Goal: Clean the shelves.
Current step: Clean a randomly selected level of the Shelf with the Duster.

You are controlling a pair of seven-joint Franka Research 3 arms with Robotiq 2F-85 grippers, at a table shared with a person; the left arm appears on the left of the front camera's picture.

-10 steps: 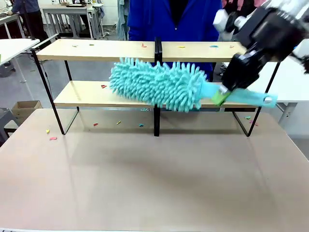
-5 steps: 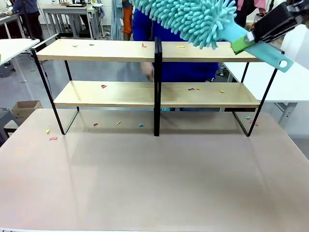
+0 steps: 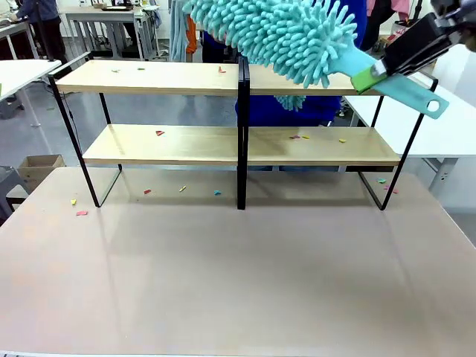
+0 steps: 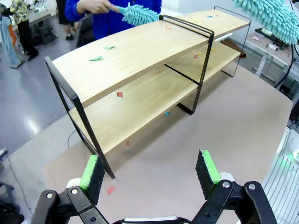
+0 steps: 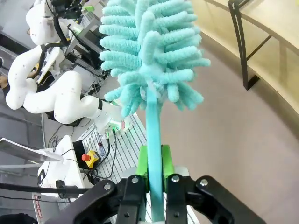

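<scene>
Grip is tight on the right: the right gripper (image 3: 372, 73) has its green pads clamped narrow on the flat turquoise handle of a fluffy duster (image 3: 282, 33). The handle runs straight up between the fingers, and the shaggy head fans out beyond the fingertips. The handle's tail end, with a hole in it, sticks out behind the pads. The shelves (image 3: 149, 76) lie under and past that head, which hangs above the top board near the central black post; whether it touches the wood is not clear. The left gripper (image 4: 149, 170) holds nothing, its fingers spread wide with bare table (image 4: 224, 121) between them. The shelves stand ahead of its fingertips, slanting away, well apart from them. Beyond the far side of the top board a person's hand (image 4: 96, 5) holds a small duster (image 4: 140, 14) at the board's edge. Coloured scraps (image 3: 159, 133) dot both boards and the table
</scene>
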